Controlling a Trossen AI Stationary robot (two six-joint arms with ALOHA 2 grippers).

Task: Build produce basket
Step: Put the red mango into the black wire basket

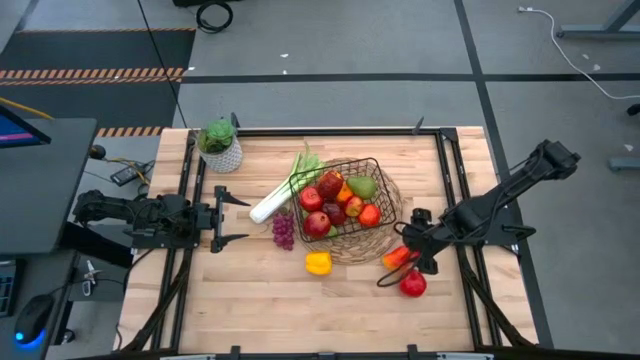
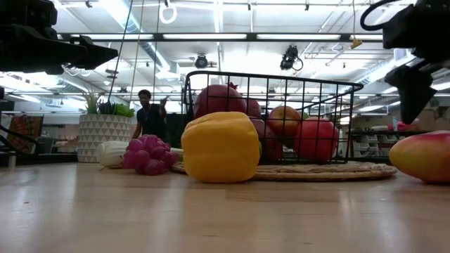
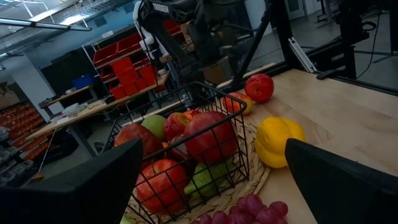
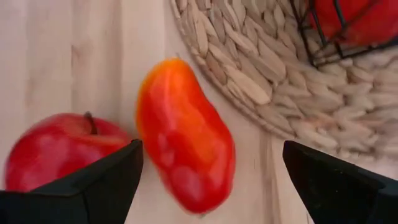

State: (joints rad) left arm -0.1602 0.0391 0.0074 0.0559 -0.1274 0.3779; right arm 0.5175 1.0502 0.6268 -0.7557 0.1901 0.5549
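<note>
L gripper [image 1: 238, 221] open, idle at bench [image 1: 250, 310] left edge. Grapes [image 1: 284, 230], leek [image 1: 283, 193] beside basket [image 1: 352, 196] mid-bench; yellow pepper [image 1: 318, 263] near its front. R gripper [image 1: 412, 252] open over red-orange mango [image 4: 184, 134], apple [image 4: 59, 149] next to it.

You get bright, even light from ceiling strips [image 2: 211, 36] overhead; shadows on the table [image 1: 250, 300] stay soft, and the nearest table surface blurs at table height.
</note>
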